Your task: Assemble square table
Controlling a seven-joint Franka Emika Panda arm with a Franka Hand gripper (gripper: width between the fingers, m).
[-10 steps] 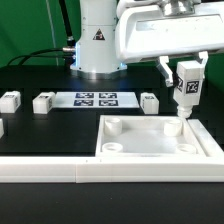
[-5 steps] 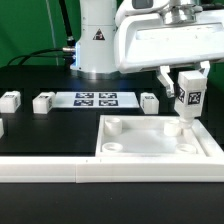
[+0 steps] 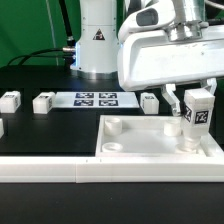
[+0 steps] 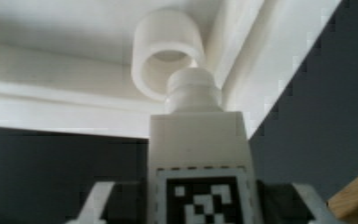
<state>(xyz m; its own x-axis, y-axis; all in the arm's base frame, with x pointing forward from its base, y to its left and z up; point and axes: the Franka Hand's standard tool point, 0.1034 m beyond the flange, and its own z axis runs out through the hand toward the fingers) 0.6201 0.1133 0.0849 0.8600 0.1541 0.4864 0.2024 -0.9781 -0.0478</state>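
Far on the exterior view's left, two loose leg blocks (image 3: 43,101) sit on the black counter (image 3: 50,128), well apart from the fingers (image 3: 173,99); small, white, w/ b&w tags. Next the marker board (image 3: 96,99) lies flat, then a third block (image 3: 150,101) just left of the fingers, not touched. Along the counter's front runs a long white rail (image 3: 40,170), w/ the tabletop (image 3: 140,152) right behind it in the right half of the scene. It's a big white square w/ raised rim and round corner sockets (image 3: 115,127). At the right the fingers are clamped on the held leg (image 3: 199,115): upright, tag facing the exterior cam, over the tabletop's near right corner. Wrist view: held leg (image 4: 201,150) sits betw. the fingers (image 4: 105,203), its narrow peg end right at one corner socket (image 4: 167,50); can't tell if it's seated.
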